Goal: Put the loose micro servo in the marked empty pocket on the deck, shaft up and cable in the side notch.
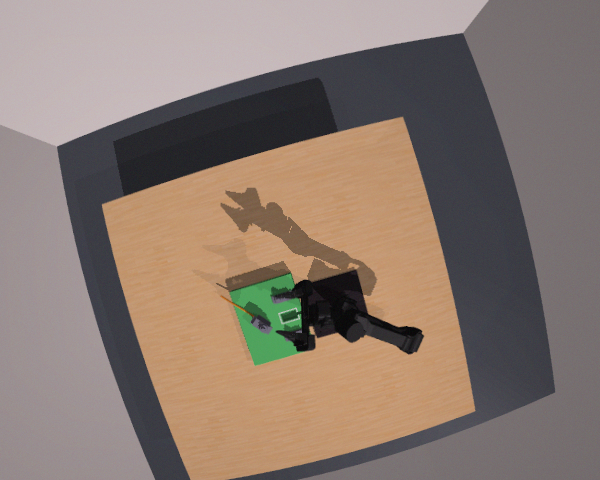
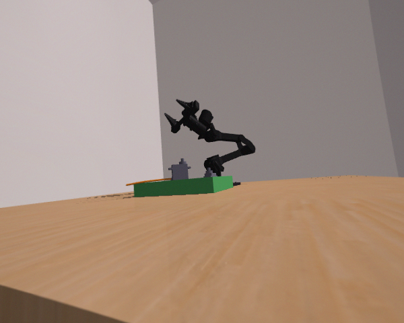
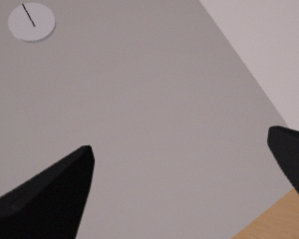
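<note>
Top view: the servo [image 1: 260,321] is sitting on the green deck [image 1: 269,352], beside the white-outlined pocket [image 1: 289,314], which is showing nothing inside; its orange cable [image 1: 233,303] is trailing off the deck's edge.

Exterior view: the gripper [image 2: 177,111] is hanging high above the deck, fingers spread wide on nothing, probably readying an approach. The servo is standing proud, shaft up.

Wrist view: both fingers are framing only wall and a corner of the counter [image 3: 274,219].
</note>
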You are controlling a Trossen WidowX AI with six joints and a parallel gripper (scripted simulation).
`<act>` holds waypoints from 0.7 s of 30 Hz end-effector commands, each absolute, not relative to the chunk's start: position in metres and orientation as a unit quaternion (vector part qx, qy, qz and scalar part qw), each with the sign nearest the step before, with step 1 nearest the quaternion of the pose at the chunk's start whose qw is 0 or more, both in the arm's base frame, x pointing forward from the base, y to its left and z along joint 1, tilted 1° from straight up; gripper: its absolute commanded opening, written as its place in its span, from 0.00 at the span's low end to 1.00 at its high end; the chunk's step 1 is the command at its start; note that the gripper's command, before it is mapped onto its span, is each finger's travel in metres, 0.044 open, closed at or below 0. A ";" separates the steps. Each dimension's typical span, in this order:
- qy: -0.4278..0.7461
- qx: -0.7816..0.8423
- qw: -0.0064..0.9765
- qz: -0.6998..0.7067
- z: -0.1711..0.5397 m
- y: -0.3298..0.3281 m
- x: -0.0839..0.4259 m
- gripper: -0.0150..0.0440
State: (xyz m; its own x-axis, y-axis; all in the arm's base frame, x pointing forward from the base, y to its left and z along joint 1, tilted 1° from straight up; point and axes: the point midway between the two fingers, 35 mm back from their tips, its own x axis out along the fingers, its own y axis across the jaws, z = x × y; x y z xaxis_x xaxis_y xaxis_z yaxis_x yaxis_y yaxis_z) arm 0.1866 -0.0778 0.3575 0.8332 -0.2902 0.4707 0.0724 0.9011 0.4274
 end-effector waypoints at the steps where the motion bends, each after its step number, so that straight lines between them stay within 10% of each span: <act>1: -0.236 0.172 0.950 -0.112 0.353 -0.080 0.198 1.00; 21: -0.036 -0.009 0.990 -0.133 0.328 -0.084 0.252 1.00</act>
State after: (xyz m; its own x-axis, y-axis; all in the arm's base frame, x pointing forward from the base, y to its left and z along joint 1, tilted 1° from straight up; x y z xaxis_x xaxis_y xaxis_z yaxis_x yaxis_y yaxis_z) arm 0.2435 -0.0838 0.3341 0.9540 -0.2711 0.1282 0.2669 0.9625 0.0493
